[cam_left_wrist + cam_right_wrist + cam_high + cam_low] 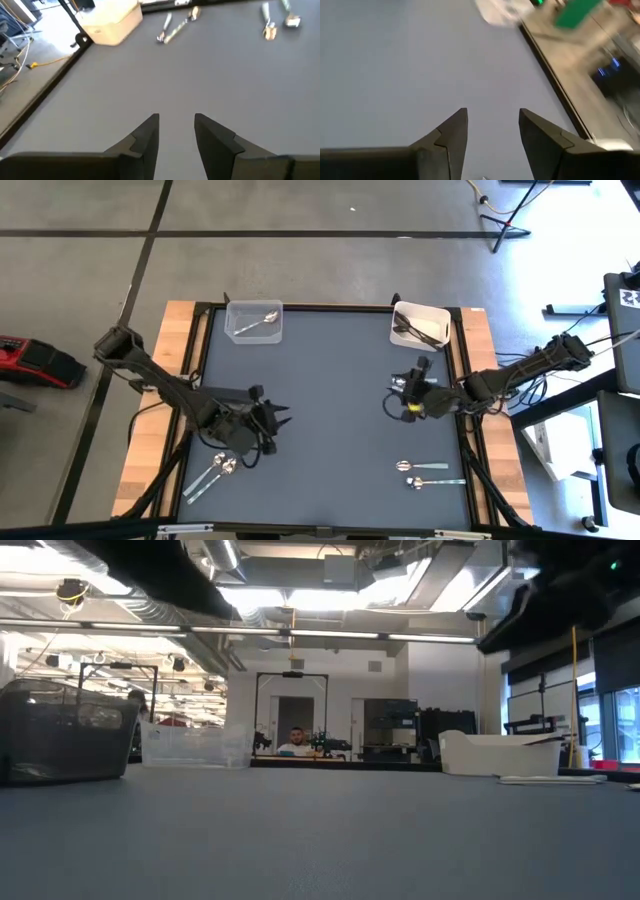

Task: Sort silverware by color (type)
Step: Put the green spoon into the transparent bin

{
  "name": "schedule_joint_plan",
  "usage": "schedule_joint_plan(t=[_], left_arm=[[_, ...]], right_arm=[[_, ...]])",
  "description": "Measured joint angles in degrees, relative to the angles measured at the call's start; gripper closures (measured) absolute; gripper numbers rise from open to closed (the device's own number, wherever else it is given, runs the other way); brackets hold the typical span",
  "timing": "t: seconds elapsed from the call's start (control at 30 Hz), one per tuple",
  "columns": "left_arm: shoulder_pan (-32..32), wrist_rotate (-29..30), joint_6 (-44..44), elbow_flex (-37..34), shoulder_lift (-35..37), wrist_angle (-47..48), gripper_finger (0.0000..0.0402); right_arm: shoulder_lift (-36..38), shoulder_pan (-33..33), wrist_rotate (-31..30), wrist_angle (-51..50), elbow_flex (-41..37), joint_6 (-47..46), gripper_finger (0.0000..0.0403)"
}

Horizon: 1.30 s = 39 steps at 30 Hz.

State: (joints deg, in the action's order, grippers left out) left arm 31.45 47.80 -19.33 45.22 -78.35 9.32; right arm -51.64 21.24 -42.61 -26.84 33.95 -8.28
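Note:
Silver spoons [222,470] lie flat on the grey mat near the front left, and two more silver spoons [425,473] lie at the front right. A clear bin [252,320] at the far left holds one silver spoon. A white bin [420,325] at the far right holds dark utensils. My left gripper [275,417] hovers over the mat just beyond the left spoons, open [176,132], with nothing between its fingers. My right gripper [395,395] hangs over the mat in front of the white bin, also open [492,130] with nothing in it.
Bare mat lies between the two grippers and across the table's middle. In the left wrist view, the white bin [112,22] and silver utensils [175,27] show ahead on the mat. Wooden strips [180,340] and a dark frame border the mat.

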Motion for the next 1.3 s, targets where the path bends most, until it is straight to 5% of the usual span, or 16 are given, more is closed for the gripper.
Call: schedule_joint_plan(t=[0.27,0.63,1.03,1.3], left_arm=[[-3.3,-4.4,-1.5,0.0,-2.4,-0.1,0.0282],[-4.2,-5.9,-3.1,0.0,-2.5,-0.1,0.0282],[-4.2,-5.9,-4.5,0.0,-2.5,0.0,0.0282],[-4.2,-6.0,-4.5,0.0,-2.5,0.0,0.0282]], right_arm=[[0.0,-13.4,0.6,-5.9,-2.2,-8.0,0.0235],[-0.7,-29.2,23.2,-0.9,-8.3,-8.4,0.0235],[-10.7,-31.8,35.1,1.6,-10.5,-11.4,0.0235],[-14.4,-31.8,34.8,-0.5,-9.2,-15.6,0.0235]])
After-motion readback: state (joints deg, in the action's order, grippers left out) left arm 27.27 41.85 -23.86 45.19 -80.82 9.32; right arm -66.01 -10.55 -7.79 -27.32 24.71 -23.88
